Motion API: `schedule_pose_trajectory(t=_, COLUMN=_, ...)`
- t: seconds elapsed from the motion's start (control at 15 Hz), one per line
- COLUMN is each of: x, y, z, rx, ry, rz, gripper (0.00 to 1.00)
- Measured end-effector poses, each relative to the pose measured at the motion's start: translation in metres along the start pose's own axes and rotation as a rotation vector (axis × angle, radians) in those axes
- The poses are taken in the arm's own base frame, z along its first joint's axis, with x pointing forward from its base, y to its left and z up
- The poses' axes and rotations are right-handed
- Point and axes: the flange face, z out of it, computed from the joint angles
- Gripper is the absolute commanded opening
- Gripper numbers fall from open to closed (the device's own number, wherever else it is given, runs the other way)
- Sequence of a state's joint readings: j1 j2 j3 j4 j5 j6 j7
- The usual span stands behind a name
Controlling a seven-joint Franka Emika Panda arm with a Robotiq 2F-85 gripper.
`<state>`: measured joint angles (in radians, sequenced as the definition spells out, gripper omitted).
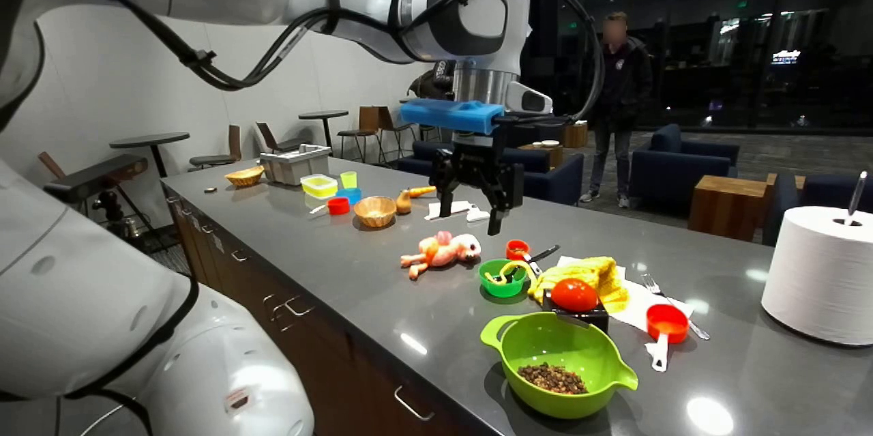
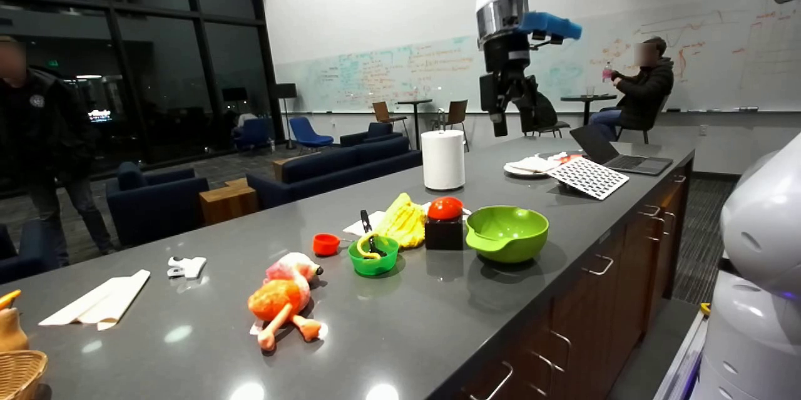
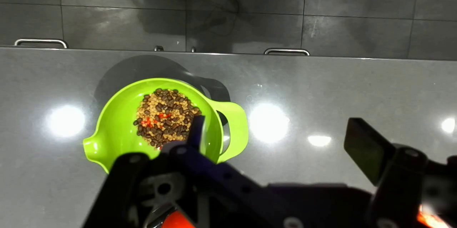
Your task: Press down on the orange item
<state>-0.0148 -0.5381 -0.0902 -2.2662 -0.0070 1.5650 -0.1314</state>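
Note:
The orange item (image 1: 575, 294) is a rounded, glossy orange-red dome on top of a black box (image 1: 592, 316). It stands between the yellow cloth and the green bowl; it also shows in an exterior view (image 2: 445, 208). In the wrist view only a small part of the orange item (image 3: 176, 221) shows at the bottom, the rest hidden behind the gripper's linkage. My gripper (image 1: 470, 215) is open and empty, held well above the counter in both exterior views (image 2: 513, 123). In the wrist view the fingers (image 3: 280, 140) are wide apart with nothing between them.
A large green bowl (image 1: 559, 354) with beans stands beside the black box. The yellow cloth (image 2: 403, 225), small green bowl (image 2: 374, 262) and pink-orange plush toy (image 2: 281, 300) lie nearby. A red scoop (image 1: 667, 323), fork (image 1: 672, 303) and paper roll (image 1: 818, 279) are beyond.

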Motion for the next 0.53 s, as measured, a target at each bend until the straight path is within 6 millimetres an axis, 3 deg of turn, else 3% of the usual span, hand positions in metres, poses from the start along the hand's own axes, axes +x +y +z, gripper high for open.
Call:
schedule_pose_trajectory(t=0.33, x=0.002, y=0.0, z=0.001, rx=-0.001, ry=0.003, rz=0.0, gripper=1.0)
schedule_pose_trajectory(t=0.53, x=0.016, y=0.001, z=0.003, rx=-0.009, ry=0.033, rz=-0.009, gripper=1.0)
